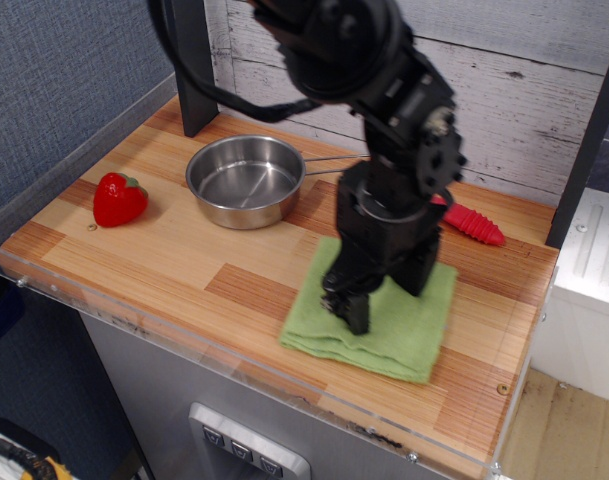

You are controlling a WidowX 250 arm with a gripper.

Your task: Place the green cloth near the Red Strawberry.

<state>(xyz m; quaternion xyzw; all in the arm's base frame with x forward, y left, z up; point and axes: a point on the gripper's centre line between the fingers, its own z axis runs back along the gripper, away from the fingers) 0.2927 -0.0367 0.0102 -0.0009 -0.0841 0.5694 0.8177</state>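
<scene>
Gripper point(350, 312) looks pressed on the green cloth point(404, 325) near the bench's front edge – Red Strawberry point(118, 198) sits way off at the left edge. Weak pressure and the cloth could slip – or hit the pan point(246, 180).
</scene>
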